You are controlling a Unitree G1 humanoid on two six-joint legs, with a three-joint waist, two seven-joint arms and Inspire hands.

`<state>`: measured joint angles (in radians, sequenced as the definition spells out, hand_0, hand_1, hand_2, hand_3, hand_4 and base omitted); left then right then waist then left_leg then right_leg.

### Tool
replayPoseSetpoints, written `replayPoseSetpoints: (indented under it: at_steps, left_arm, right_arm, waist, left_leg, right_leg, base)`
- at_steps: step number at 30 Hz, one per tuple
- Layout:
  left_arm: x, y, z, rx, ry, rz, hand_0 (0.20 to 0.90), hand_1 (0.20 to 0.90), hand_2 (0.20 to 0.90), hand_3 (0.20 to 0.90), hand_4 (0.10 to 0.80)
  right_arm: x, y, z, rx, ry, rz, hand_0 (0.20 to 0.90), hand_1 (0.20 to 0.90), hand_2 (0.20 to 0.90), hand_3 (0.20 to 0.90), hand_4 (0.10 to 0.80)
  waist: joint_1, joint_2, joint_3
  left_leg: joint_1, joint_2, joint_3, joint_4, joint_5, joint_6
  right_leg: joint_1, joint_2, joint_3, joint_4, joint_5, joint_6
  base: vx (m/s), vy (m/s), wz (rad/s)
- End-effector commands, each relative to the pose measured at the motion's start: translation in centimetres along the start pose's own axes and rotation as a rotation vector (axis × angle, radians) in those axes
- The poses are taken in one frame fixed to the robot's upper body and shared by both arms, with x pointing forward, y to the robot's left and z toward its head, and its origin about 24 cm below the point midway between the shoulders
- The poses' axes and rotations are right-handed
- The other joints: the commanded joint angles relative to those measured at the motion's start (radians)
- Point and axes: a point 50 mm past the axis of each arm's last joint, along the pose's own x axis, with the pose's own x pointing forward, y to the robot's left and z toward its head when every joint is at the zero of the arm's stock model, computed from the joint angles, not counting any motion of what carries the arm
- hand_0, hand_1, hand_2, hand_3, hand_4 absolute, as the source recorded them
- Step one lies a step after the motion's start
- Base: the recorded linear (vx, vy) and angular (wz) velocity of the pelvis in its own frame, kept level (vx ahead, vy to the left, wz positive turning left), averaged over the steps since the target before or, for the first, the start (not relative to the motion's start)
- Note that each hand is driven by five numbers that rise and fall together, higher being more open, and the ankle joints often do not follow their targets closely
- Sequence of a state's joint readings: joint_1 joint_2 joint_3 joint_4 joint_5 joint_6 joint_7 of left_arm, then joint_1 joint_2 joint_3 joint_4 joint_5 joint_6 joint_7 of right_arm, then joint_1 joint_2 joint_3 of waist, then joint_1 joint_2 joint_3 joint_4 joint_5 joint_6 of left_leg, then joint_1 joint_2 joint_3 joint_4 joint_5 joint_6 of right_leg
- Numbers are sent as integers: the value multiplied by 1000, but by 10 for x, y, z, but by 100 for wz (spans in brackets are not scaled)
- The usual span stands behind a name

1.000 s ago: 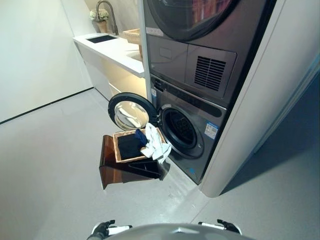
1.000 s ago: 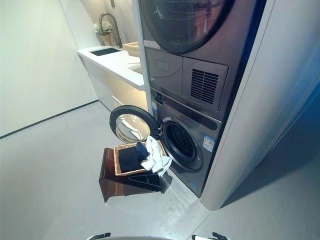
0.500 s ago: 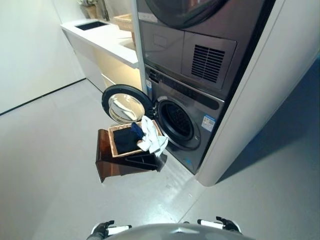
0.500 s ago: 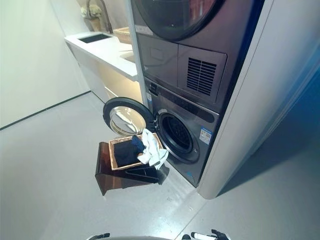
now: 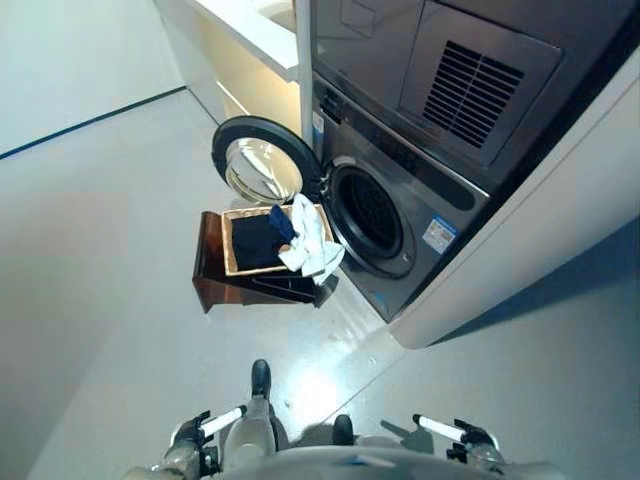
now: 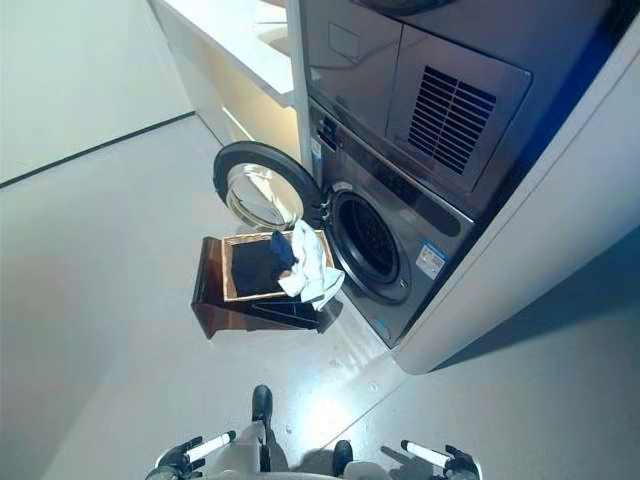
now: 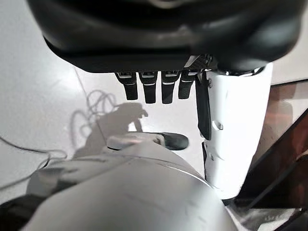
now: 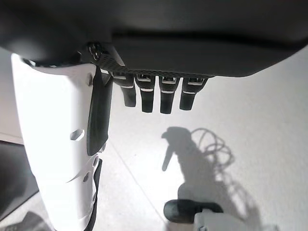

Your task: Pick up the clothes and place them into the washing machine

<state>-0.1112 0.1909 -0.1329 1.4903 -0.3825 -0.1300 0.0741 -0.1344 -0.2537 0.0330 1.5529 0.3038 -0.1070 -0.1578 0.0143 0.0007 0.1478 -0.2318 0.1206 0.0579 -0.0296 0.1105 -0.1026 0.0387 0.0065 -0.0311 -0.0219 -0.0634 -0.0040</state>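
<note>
The wicker basket [image 5: 232, 262] rests on a low dark brown box [image 5: 225, 290] in front of the washing machine [image 5: 400, 170]. It holds dark clothes [image 5: 255, 240], a blue piece [image 5: 283, 224] and a white cloth [image 5: 314, 248] that drapes over its edge toward the drum. The machine's round door [image 5: 262, 165] stands open to the left of the drum opening [image 5: 375, 215]. My left hand [image 5: 190, 435] and right hand [image 5: 470, 440] hang low by my sides, far from the basket. In the wrist views both the left hand [image 7: 168, 33] and the right hand [image 8: 192, 38] have straight fingers and hold nothing.
A dryer with a vent grille [image 5: 480, 75] sits above the washer. A white counter [image 5: 250, 25] runs along the wall at the back left. A white side panel [image 5: 560, 200] stands to the washer's right. Grey floor [image 5: 100, 250] lies between me and the basket.
The camera has tilted down and shifted, so the machine and basket sit differently in view and my hands show more. The clothes and basket have not moved.
</note>
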Motion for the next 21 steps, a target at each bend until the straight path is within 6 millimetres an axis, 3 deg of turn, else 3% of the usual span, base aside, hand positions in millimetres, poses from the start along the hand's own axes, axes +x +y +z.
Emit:
replayPoseSetpoints:
  at_steps: [1, 6, 10, 12, 13, 15, 16, 17, 18, 19, 21]
  left_arm:
    - [1, -8, 22, -5, -77, 5, 900, 900, 900, 900, 800]
    - [2, -12, 40, 53, -139, 0, 900, 900, 900, 900, 800]
    - [1, -21, 42, 105, -154, -30, 900, 900, 900, 900, 800]
    - [0, -25, 41, 190, -153, -50, 900, 900, 900, 900, 800]
    - [1, -24, 40, 198, -149, -50, 900, 900, 900, 900, 800]
    - [1, -19, 40, 208, -143, -41, 900, 900, 900, 900, 800]
    - [1, -16, 41, 226, -144, -39, 900, 900, 900, 900, 800]
    - [2, -13, 44, 245, -149, -32, 900, 900, 900, 900, 800]
    - [2, -9, 43, 252, -140, -22, 900, 900, 900, 900, 800]
    - [2, -6, 40, 249, -133, -13, 900, 900, 900, 900, 800]
    - [2, -3, 39, 219, -134, -1, 900, 900, 900, 900, 800]
  right_arm:
    - [-2, 22, 35, -68, -147, 44, 900, 900, 900, 900, 800]
    - [-6, 36, 53, -72, -220, 87, 900, 900, 900, 900, 800]
    - [-5, 34, 45, -62, -192, 84, 900, 900, 900, 900, 800]
    - [-4, 30, 43, -47, -182, 74, 900, 900, 900, 900, 800]
    - [-4, 28, 44, -25, -183, 69, 900, 900, 900, 900, 800]
    - [-3, 25, 43, 15, -184, 61, 900, 900, 900, 900, 800]
    - [-3, 24, 44, 26, -188, 59, 900, 900, 900, 900, 800]
    - [-3, 24, 44, 31, -191, 56, 900, 900, 900, 900, 800]
    - [-3, 23, 42, 41, -186, 53, 900, 900, 900, 900, 800]
    - [-3, 22, 40, 41, -182, 49, 900, 900, 900, 900, 800]
    - [-3, 23, 40, 27, -185, 52, 900, 900, 900, 900, 800]
  waist:
    - [24, -73, -35]
    - [21, -96, -44]
    - [15, -111, -61]
    - [8, -104, -67]
    - [2, -92, -63]
    - [-23, -62, -42]
    - [-41, -43, -23]
    - [-58, -19, 1]
    - [-59, -9, 4]
    - [-68, -6, 16]
    - [-79, -5, 31]
  left_leg:
    - [-112, -38, 79, 127, 19, 52]
    - [-141, -59, 88, 177, -18, 68]
    - [-157, -92, 106, 242, -90, 98]
    - [-127, -114, 113, 226, -113, 121]
    - [-95, -128, 107, 206, -122, 134]
    - [-18, -154, 76, 150, -136, 152]
    - [25, -156, 59, 120, -138, 154]
    - [73, -144, 45, 86, -132, 149]
    - [100, -132, 46, 71, -132, 140]
    - [135, -127, 37, 55, -136, 130]
    - [193, -119, 31, 45, -163, 107]
  right_leg:
    - [89, -150, -49, 87, -45, 143]
    - [96, -174, -33, 46, 25, 165]
    - [106, -218, -47, 60, 106, 191]
    - [62, -222, -19, 169, 172, 185]
    - [27, -213, -3, 248, 198, 175]
    - [-44, -154, 48, 400, 190, 150]
    - [-119, -104, 65, 444, 136, 136]
    - [-192, -70, 38, 442, 51, 116]
    - [-205, -90, -12, 375, 13, 108]
    - [-187, -119, -54, 289, 24, 106]
    - [-240, -171, -87, 86, 125, 130]
  base:
    - [143, 81, -24]
    - [157, 106, -60]
    - [208, 157, 9]
    - [218, 212, -4]
    - [213, 245, -12]
    - [243, 219, -8]
    - [276, 156, 8]
    - [279, 79, 4]
    - [300, -26, -4]
    - [329, -131, 1]
    - [322, -194, 20]
